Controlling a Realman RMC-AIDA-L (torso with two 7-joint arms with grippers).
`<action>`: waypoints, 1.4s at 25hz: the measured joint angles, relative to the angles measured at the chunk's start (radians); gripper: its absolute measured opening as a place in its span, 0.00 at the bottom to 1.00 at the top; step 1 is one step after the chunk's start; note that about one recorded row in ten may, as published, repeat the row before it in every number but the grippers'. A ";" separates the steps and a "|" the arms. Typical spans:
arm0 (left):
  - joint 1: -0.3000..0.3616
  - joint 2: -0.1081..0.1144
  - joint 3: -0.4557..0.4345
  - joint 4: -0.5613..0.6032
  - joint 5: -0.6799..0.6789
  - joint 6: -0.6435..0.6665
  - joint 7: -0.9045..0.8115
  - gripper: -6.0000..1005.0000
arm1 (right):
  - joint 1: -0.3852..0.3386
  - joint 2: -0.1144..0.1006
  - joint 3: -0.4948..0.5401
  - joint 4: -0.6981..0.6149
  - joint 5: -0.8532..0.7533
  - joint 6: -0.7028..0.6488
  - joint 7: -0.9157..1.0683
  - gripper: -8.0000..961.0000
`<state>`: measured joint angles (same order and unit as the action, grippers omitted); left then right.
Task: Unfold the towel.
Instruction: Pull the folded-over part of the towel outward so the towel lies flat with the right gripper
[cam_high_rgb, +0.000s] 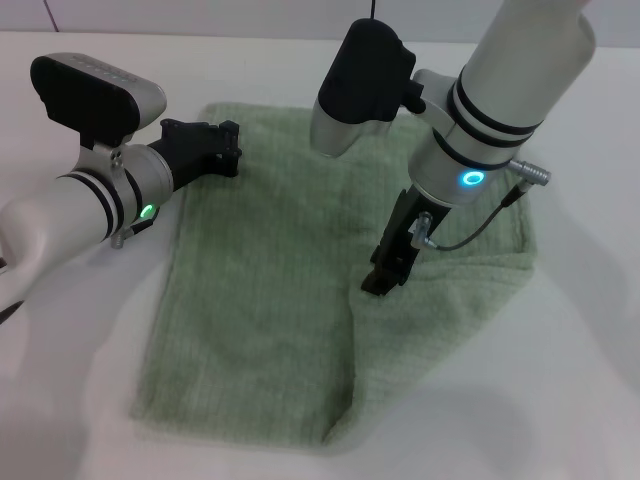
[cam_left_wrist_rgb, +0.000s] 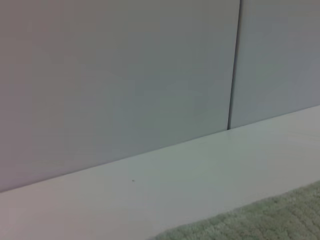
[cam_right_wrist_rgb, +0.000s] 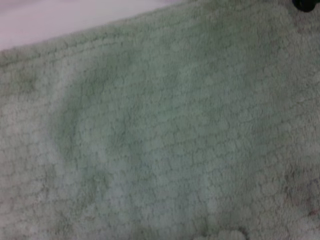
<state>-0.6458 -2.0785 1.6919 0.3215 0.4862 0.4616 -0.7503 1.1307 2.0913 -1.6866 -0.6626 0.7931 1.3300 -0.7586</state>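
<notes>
Head view gives the whole layout: the towel (cam_high_rgb: 270, 300) lies on the white table (cam_high_rgb: 580, 400), still partly folded, w/ a fold line running from mid-cloth down to the near edge and a second layer spreading out to the robot's right, ending in a corner near the right arm's cable. The right gripper (cam_high_rgb: 385, 275) points down at that fold line, tip touching or just above the cloth; its dark fingers are still partly open and closing, but whether they pinch any fabric can't be told. The left gripper (cam_high_rgb: 215, 148) sits low at the towel's far-left edge, aimed sideways across it; fingers are shut w/ nothing visible between them. Right wrist view shows what the head view can't: the ribbed terry close up, filling nearly the whole picture, w/ a strip of table along one side and a dark bit of the gripper at one corner; no fingers seen. Left wrist view shows mostly a plain wall (cam_left_wrist_rgb: 115, 75) w/ a vertical seam, bare tabletop and only a corner of towel. Open table lies near-right of the towel, past the folded layer, and along the far side; the left arm takes up the left side.
</notes>
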 joint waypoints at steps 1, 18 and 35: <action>0.000 0.000 0.000 0.000 0.000 0.000 0.000 0.00 | 0.000 0.000 -0.001 0.000 0.000 0.000 -0.002 0.39; 0.000 0.001 0.000 0.001 0.000 0.000 -0.008 0.00 | 0.001 -0.003 -0.012 -0.006 0.008 0.012 -0.021 0.07; 0.013 0.005 0.000 0.002 0.000 0.004 -0.009 0.00 | -0.101 -0.011 -0.013 -0.365 -0.072 0.279 -0.048 0.02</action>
<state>-0.6326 -2.0739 1.6920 0.3234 0.4862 0.4660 -0.7593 1.0300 2.0800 -1.6997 -1.0275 0.7208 1.6093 -0.8071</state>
